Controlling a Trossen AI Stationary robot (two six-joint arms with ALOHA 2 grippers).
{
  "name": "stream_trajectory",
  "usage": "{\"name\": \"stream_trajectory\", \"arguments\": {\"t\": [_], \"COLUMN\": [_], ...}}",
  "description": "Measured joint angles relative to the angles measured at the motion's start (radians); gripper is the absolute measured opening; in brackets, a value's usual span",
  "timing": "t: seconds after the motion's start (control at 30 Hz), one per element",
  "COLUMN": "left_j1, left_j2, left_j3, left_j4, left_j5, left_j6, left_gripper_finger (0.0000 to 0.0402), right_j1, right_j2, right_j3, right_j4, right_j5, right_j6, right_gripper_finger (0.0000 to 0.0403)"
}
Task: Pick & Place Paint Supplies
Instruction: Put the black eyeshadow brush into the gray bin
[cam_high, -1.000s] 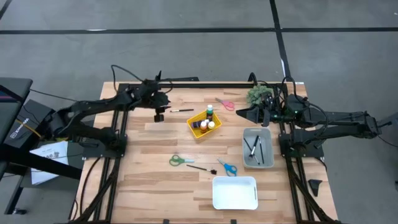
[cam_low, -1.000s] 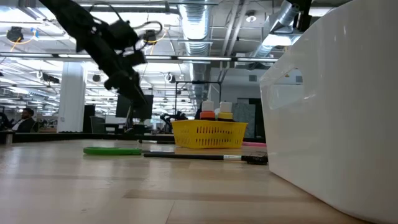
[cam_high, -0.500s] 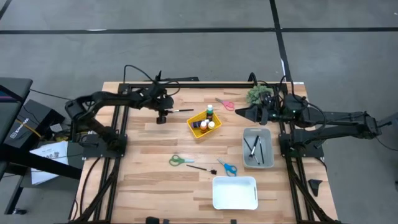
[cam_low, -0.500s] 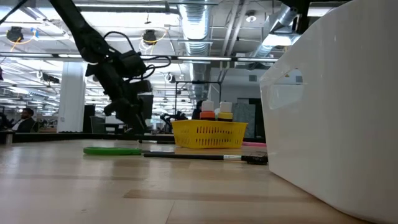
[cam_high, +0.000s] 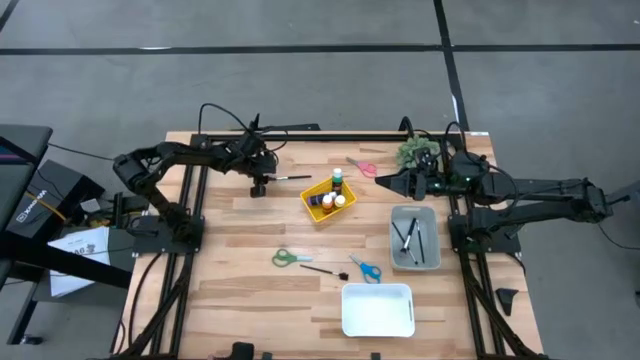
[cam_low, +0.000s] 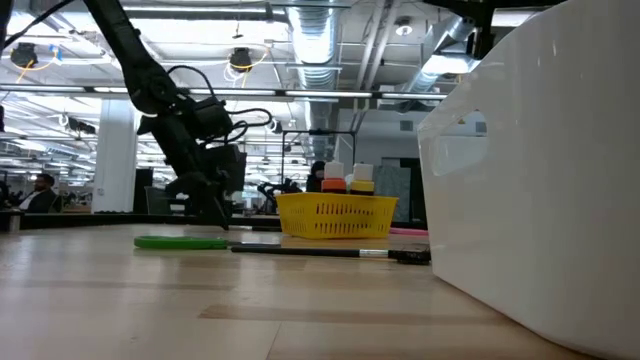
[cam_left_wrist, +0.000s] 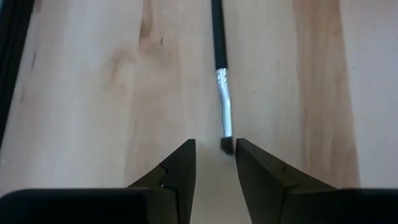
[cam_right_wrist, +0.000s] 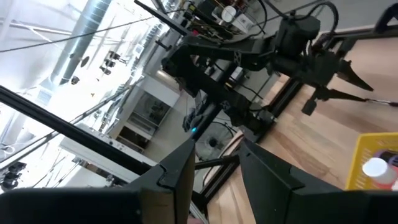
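Left gripper (cam_left_wrist: 213, 163) low over the far-left table, jaws spread narrowly, the brush (cam_left_wrist: 222, 93) lying flat with its bristle tip just at the gap and off toward one finger; nothing pinched yet. Risk as I see it: closing off-centre could nudge or roll the thin brush away instead of catching it. Right gripper (cam_right_wrist: 216, 163) hangs raised near the plant (cam_high: 413, 152), jaws parted and empty; pale wooden table (cam_high: 240, 290) carries the yellow basket (cam_high: 327, 201) of bottles, grey tray (cam_high: 414, 237), white bin (cam_high: 378, 310); open workshop with ceiling ducts behind.
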Motion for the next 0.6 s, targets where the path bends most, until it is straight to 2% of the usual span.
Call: {"name": "stream_trajectory", "arguments": {"t": [0.23, 0.6], "left_j1": [0.009, 0.006], "left_j2": [0.038, 0.043], "left_j3": [0.003, 0.002], "left_j4": [0.008, 0.028], "left_j5": [0.046, 0.049], "left_j6": [0.023, 0.024], "left_gripper_finger": [0.0106, 0.0101], "right_j1": [0.0, -0.008], "right_j2": [0.001, 0.001], "right_j3": [0.0, 0.0], "right_j4": [-0.002, -0.001], "right_j5": [0.0, 0.0], "right_j6": [0.005, 0.015], "right_gripper_finger": [0.0123, 0.0123]}}
